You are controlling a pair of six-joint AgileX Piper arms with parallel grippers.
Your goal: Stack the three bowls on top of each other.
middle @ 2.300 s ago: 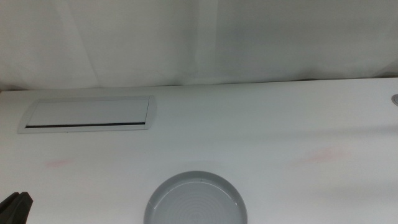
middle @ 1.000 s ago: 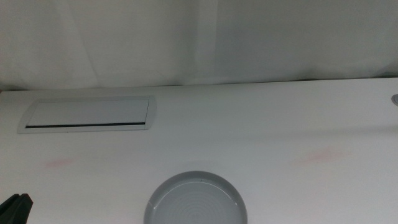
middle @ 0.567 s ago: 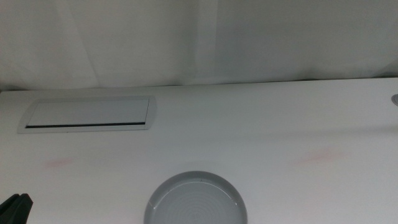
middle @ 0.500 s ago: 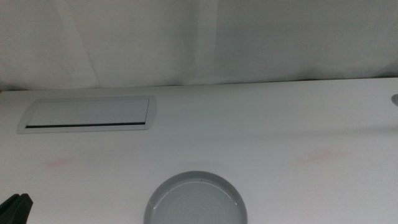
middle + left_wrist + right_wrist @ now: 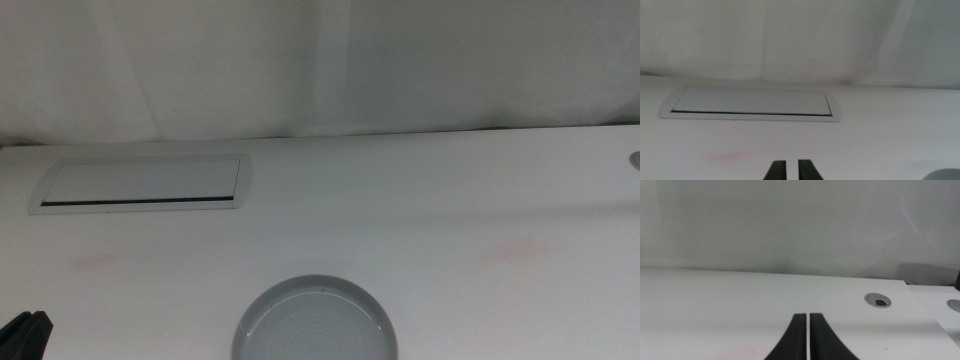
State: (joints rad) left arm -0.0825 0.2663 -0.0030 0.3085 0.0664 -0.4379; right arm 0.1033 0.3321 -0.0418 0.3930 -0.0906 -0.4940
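Only 1 of the 3 bowls shows: the grey round shallow plastic bowl with concentric rings (image 5: 318, 322), sitting on the white table (image 5: 420, 200) at the near edge of the middle view, cut off by the frame. Cream-white and mint-green ones are not in view, so you can't place them yet.

Your left gripper (image 5: 788, 170) waits low at the near left, jaws nearly closed with just a thin gap, holding nothing. The grey bowl is off to its right and near; a sliver of it shows at the corner of the left wrist view. Ahead of this gripper lies the flat white rectangular panel with a dark slot (image 5: 752, 102).

Your right gripper (image 5: 807, 337) is out of the middle view, jaws pressed almost together, empty. Ahead of it, to its right, is a small round grey grommet (image 5: 877, 300).

Bowl probably light, stiff, smooth plastic, so likely slippery. Pinch the rim, 1 jaw inside and 1 outside; open up first.
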